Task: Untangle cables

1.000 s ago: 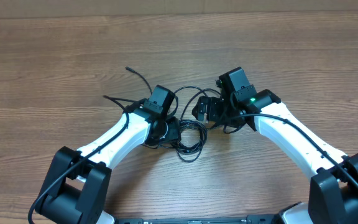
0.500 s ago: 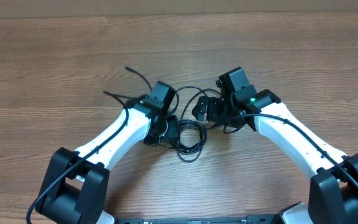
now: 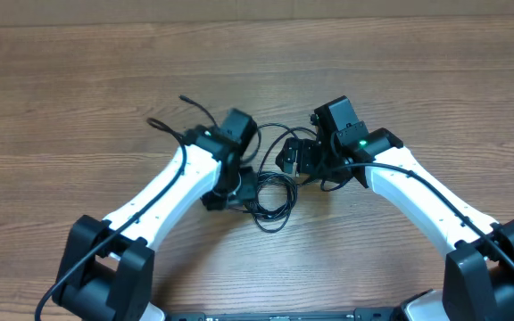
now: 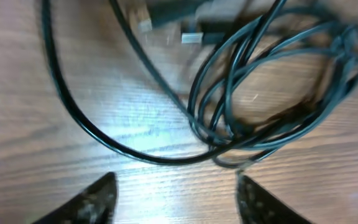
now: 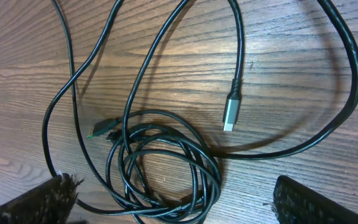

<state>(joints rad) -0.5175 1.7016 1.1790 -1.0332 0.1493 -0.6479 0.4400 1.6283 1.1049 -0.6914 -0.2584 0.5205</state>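
Overhead, the cables [image 3: 270, 178] lie in a loose black tangle on the wooden table [image 3: 78, 89], between the two arms. The left gripper [image 4: 176, 199] sits just beside the bundle, fingers apart and holding nothing. The right gripper [image 5: 188, 202] is spread wide over the coiled loops, empty too, with a silver plug [image 5: 230, 114] lying free beside the coil.
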